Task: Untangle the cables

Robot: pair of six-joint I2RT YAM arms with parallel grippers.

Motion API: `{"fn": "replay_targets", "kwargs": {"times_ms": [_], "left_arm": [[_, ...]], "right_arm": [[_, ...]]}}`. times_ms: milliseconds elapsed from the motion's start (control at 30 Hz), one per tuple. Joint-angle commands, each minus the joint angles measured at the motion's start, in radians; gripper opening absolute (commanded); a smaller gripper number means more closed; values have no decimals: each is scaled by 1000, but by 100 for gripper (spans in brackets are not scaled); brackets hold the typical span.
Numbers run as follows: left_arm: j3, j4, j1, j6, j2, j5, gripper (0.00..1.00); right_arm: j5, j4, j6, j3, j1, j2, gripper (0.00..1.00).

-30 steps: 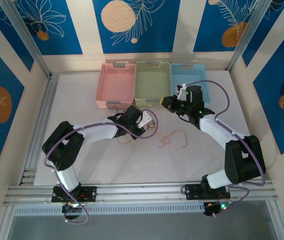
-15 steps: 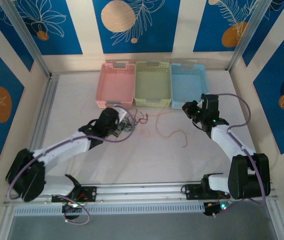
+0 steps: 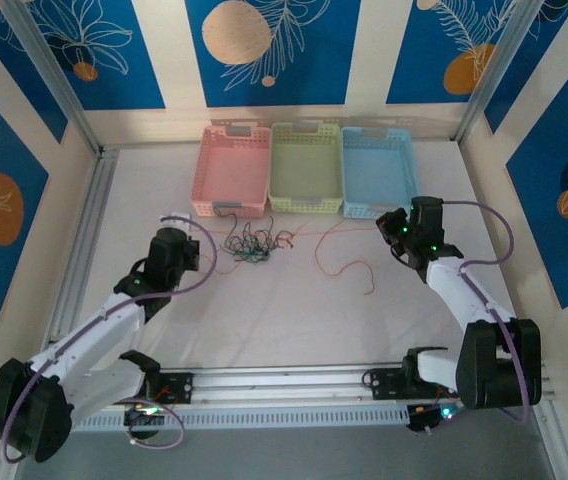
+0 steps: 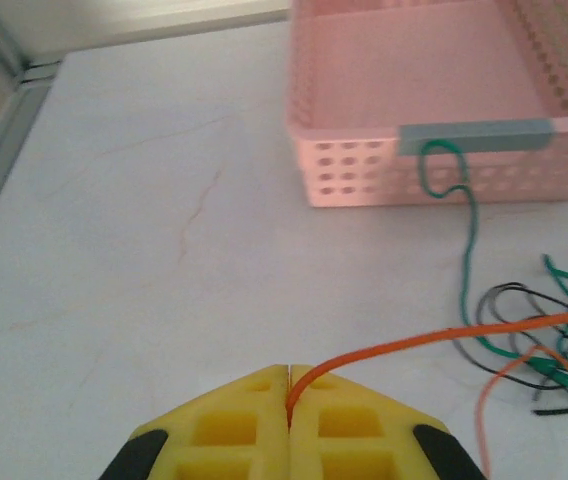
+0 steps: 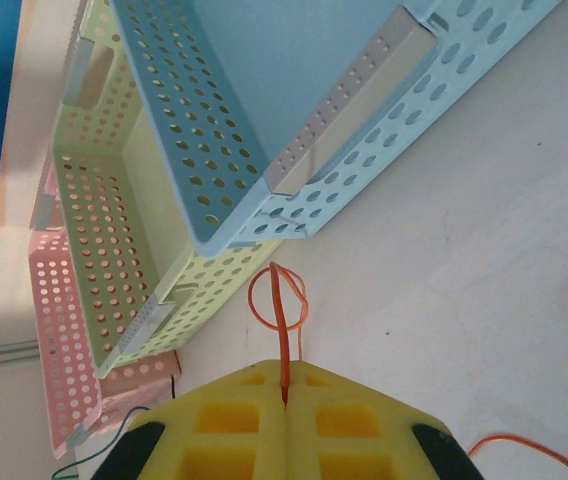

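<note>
Two pinches: the left gripper [image 4: 289,378], pressed together at the bottom of its wrist frame, clamps an orange cable [image 4: 404,346]; the right gripper [image 5: 284,388] likewise nips an orange strand [image 5: 282,315] (the same one? I cannot tell). Set far apart, they probably mean to draw it from the clump of cables [image 3: 254,245] on the desk [image 3: 294,320], centre-left overhead, below the pink basket [image 3: 202,175].

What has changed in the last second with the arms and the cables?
The left fingers pulled left and the right fingers right, each shut on an orange cable, drawing the clump out looser. The baskets stayed put.
</note>
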Motion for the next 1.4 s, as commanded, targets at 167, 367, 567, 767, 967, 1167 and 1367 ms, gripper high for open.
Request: {"fn": "replay_targets", "kwargs": {"times_ms": [167,367,567,767,967,1167,1367], "left_arm": [[-62,9,71,-88,-159,-168,0],[-95,6,97,-100,-214,-217,0],[-126,15,135,-122,-256,-208,0],[-135,24,156,-130,-251,-190,0],[-157,124,156,-99,-223,-15,0],[-180,246,156,-78,-257,239,0],[-112,274,154,-160,-292,522,0]], "right_arm": [[75,-34,20,-19,-11,-26,0],[97,-44,39,-31,-31,-16,0],[91,-42,54,-47,-68,-13,0],[71,-28,61,-54,-88,-5,0],[-57,32,10,-15,-58,52,0],[-131,68,-31,17,-25,80,0],[-143,85,-31,24,-5,112,0]]}}
